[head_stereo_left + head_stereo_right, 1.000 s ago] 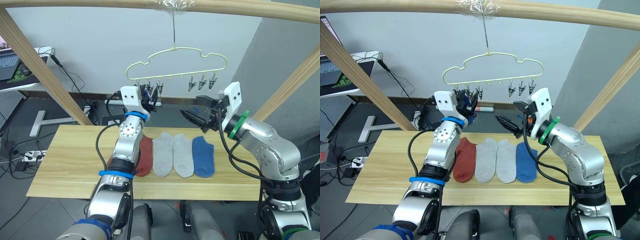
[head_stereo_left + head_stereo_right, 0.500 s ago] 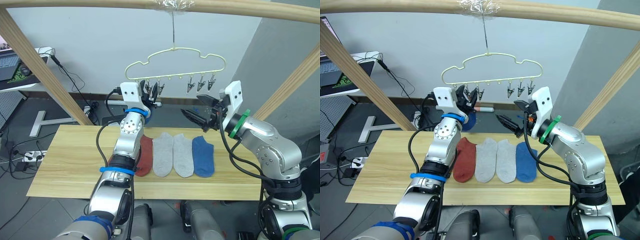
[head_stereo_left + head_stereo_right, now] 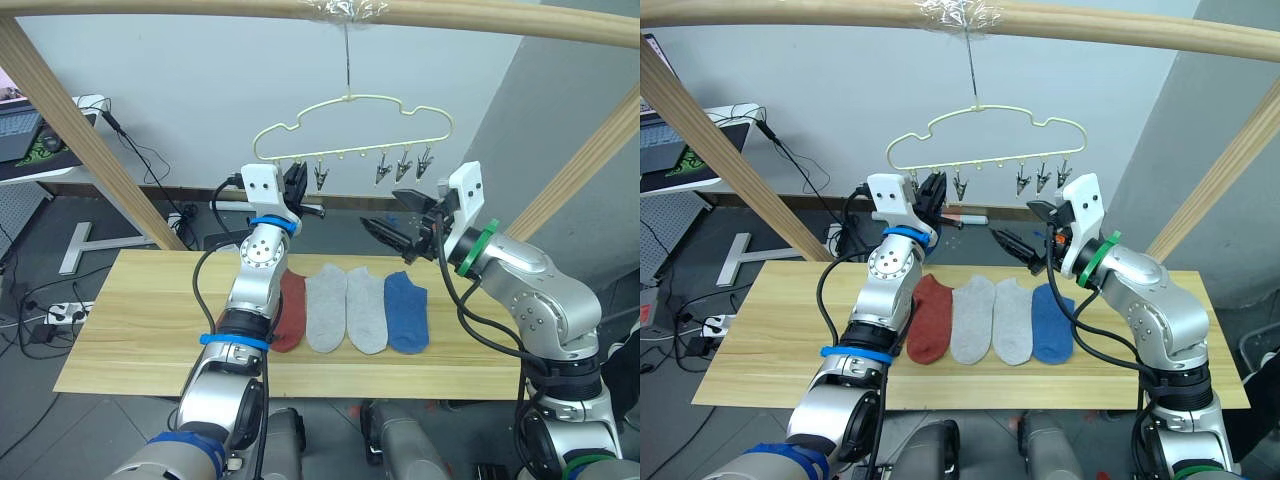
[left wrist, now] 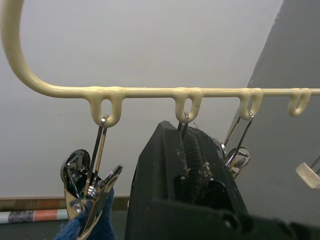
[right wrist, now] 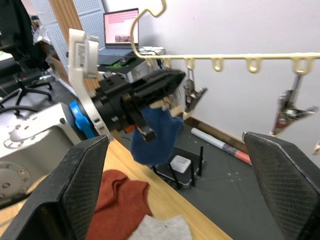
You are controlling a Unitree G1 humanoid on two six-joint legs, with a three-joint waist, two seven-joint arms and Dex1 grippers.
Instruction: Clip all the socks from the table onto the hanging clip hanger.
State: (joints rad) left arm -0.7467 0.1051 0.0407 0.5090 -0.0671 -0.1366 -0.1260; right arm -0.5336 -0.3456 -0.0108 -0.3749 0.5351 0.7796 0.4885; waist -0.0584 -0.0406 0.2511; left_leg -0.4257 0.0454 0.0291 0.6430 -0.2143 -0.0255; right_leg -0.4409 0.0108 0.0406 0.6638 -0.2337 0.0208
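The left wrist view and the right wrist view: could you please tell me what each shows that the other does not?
Left wrist view: a close look at the left pincer up at the middle clip of three, a bit of blue sock caught in the neighbouring clip.

Right wrist view: the open right pincer, the rust-red sock and a grey sock on the table, and a laptop.

Both: the clip hanger, its clips, the blue sock.
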